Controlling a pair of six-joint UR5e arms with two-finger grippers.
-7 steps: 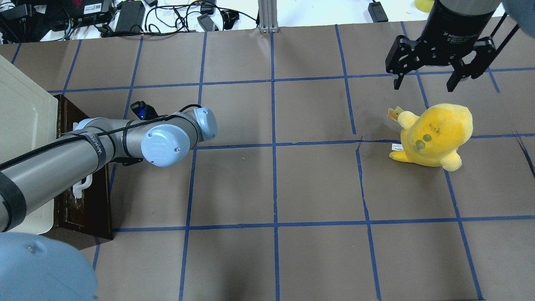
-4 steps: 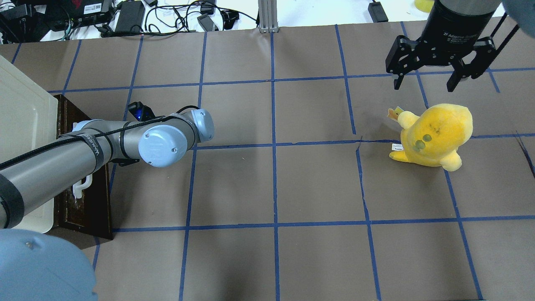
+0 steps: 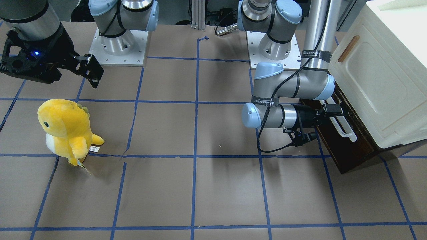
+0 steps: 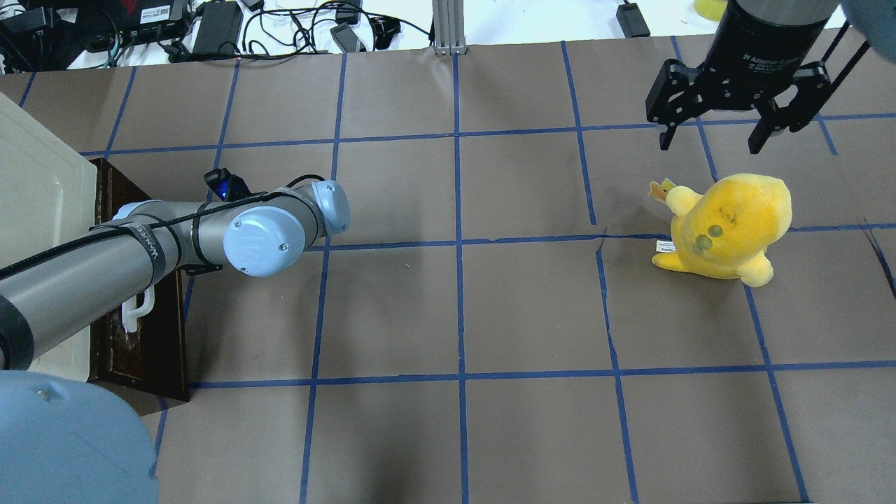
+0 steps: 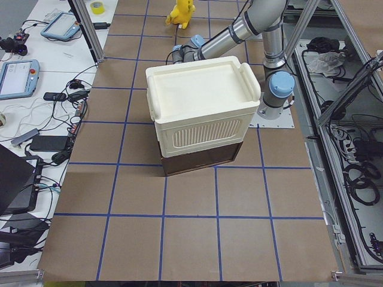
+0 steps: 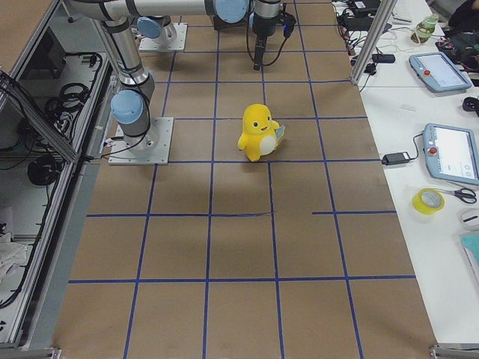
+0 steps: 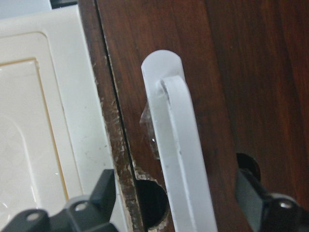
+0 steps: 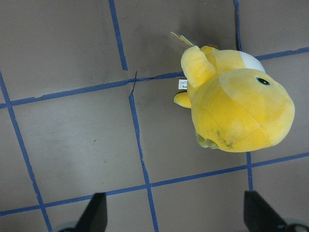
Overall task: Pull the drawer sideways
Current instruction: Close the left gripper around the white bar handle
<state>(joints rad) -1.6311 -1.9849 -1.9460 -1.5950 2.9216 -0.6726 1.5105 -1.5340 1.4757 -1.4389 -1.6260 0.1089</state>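
My left hand (image 3: pixel 333 110) straddles the drawer (image 3: pixel 347 153) handle (image 7: pixel 181 159), fingers (image 7: pixel 99 193) spread wide, not clamped.

The drawer sits under the cream cabinet (image 3: pixel 377 76) at my left end of the surface (image 4: pixel 455 308), with its inside hidden. From overhead my arm covers most of the handle. My wrist view shows the fingertips. My right hand (image 4: pixel 708 143) hangs open near the yellow plush (image 4: pixel 728 224).
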